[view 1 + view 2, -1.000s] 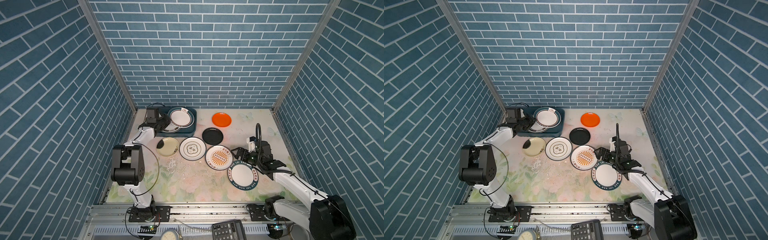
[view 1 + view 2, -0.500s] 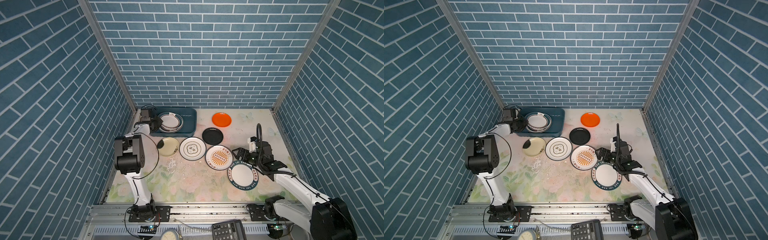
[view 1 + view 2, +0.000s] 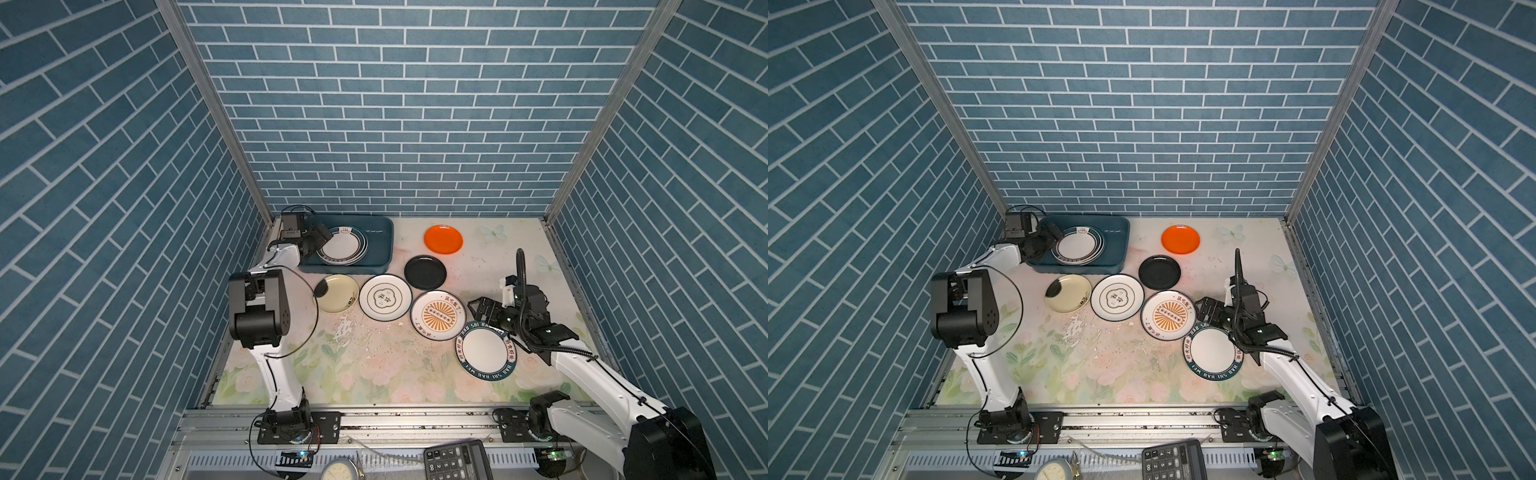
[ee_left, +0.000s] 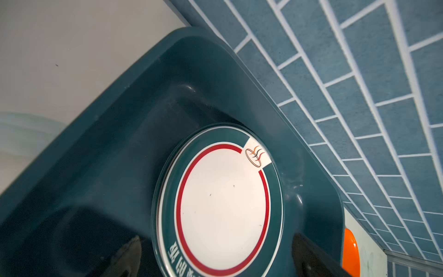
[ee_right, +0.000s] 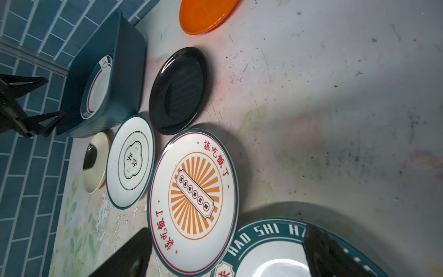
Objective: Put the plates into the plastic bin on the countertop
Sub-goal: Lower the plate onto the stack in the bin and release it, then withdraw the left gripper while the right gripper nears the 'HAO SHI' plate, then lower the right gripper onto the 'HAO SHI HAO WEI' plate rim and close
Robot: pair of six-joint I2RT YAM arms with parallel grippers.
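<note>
1. Countertop [image 3: 374,365]: pale flower print, scuffed near the middle. It carries the bin and six loose plates.
2. Far left: the left gripper [image 3: 316,241] sits over the left end of the plastic bin [image 3: 384,226]. Its jaws are spread wide and grip nothing. In the left wrist view its fingers [image 4: 127,256] stand clear on either side of the top plate.
3. Inside the bin, about its middle: a stack of plates [image 3: 341,247] lying flat. The top one is white with a teal rim and a red ring. The number in the stack cannot be told.
4. Just in front of the bin: the cream plate [image 3: 338,293], with a dark patch at its left edge. Just beside it on the right lies the white emblem plate [image 3: 385,297].
5. Off the bin's front right corner: the black plate [image 3: 425,272]. The orange plate [image 3: 443,240] lies behind it, apart, near the back wall.
6. Right of the emblem plate: the sunburst plate [image 3: 438,315]. Its edge meets the teal-rimmed lettered plate [image 3: 485,351], which lies nearer the front right.
7. Far right: the right gripper [image 3: 482,309] is at the lettered plate's far rim, jaws fully apart, nothing held. In the right wrist view one finger [image 5: 330,254] lies over that rim; contact cannot be told.
</note>
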